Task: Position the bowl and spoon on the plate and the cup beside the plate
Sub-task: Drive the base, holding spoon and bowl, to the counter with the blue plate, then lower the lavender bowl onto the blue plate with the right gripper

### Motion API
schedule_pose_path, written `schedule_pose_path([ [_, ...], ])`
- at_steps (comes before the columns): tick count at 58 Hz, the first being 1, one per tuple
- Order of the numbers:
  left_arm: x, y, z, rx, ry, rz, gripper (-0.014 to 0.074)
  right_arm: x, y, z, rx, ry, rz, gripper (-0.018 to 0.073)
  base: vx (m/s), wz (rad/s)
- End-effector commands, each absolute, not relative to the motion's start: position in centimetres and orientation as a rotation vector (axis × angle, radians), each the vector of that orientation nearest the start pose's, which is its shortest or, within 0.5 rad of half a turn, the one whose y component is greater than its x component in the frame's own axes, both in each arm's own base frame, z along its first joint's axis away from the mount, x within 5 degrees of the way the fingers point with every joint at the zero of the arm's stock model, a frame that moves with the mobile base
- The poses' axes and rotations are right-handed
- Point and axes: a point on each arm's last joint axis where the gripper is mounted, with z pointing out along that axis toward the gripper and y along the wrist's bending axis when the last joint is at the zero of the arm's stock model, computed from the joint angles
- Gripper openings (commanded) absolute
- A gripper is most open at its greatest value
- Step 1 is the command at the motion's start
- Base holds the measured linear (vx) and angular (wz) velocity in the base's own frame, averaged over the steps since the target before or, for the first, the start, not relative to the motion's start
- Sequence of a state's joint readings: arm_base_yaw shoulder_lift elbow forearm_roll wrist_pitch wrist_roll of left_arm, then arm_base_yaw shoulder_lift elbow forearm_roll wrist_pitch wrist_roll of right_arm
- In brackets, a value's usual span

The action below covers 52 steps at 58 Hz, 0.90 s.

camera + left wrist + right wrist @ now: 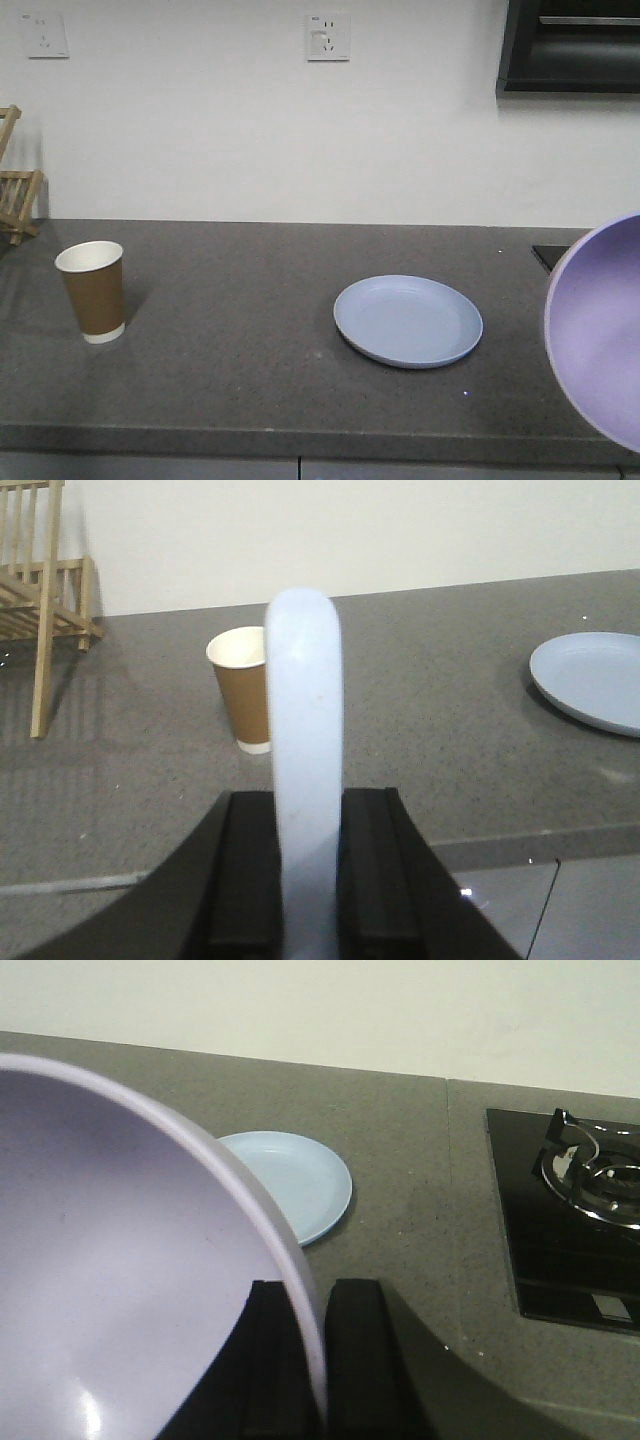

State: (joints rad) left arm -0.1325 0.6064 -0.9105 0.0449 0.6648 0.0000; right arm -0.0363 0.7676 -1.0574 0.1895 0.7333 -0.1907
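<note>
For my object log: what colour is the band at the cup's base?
White; the cup shows best in the exterior front-facing view.

Soft, even indoor light, rather dim and grainy. The brown paper cup (92,290) throws a faint shadow rightward on the grey speckled counter (230,340). The lavender plastic bowl (600,330) at the right edge is blurred (too near the lens), as is the pale bluish-white plastic spoon (305,770) in the left wrist view. Glare marks the shiny metal burner (572,1152) far right in the right wrist view.
</note>
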Motion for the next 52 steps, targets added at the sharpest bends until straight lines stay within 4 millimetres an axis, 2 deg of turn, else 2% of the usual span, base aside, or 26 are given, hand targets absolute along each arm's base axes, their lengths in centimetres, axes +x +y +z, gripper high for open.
schedule_pose_path([
  [1,10.13,-1.2,42.08,0.132,1.742,-0.058,-0.0003,13.29,0.55,44.51,-0.085,1.797,0.049,-0.0009,0.39,-0.15],
  [52,10.13,-1.2,42.08,0.132,1.742,-0.058,-0.0003,13.29,0.55,44.51,-0.085,1.797,0.049,-0.0009,0.31,-0.07],
])
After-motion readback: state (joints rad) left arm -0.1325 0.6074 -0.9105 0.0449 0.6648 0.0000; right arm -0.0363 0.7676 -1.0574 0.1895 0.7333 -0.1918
